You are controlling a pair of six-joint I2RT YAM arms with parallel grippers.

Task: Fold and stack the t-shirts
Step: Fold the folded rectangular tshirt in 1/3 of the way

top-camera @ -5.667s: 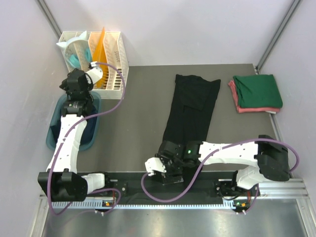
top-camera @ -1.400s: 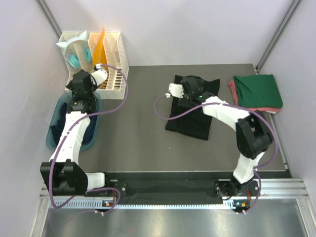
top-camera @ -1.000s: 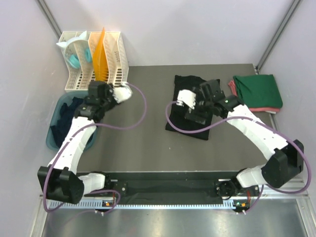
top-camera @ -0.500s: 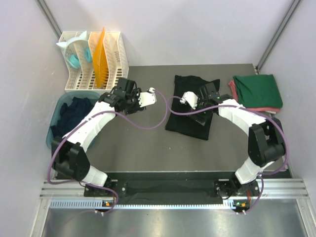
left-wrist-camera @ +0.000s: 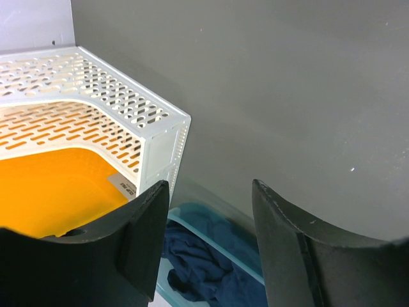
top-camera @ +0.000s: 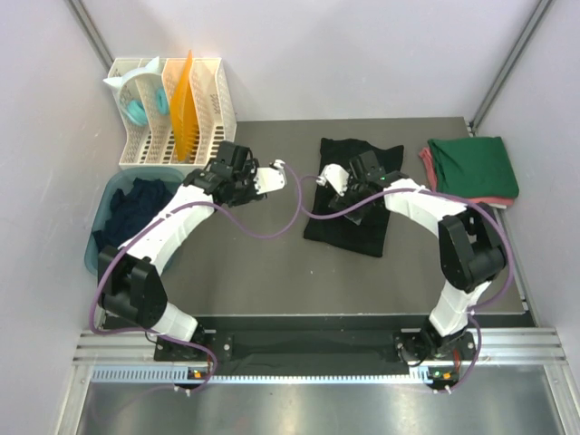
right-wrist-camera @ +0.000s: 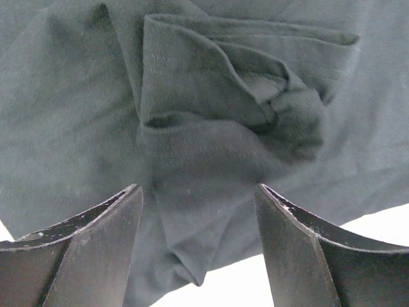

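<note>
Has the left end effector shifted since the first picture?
Yes. The left end effector has swung away from the white rack, rightward toward the black t-shirt.

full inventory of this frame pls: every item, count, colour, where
black t-shirt: 1, black, part-folded, table centre
green t-shirt: 1, dark green, folded, far right corner, top of stack
pinkish-red t-shirt: 1, pinkish-red, under the green one, only edges show
dark cloth: count unclear, navy, bunched in the tub
tub: 1, teal-blue, left edge
rack: 1, white, slotted, far left corner
orange sheet: 1, orange, upright in the rack
round item: 1, pale teal and white, in the rack
table: 1, dark grey
left end effector: 1, black fingers, open, empty, near the rack
right end effector: 1, black fingers, open, over the black t-shirt
</note>
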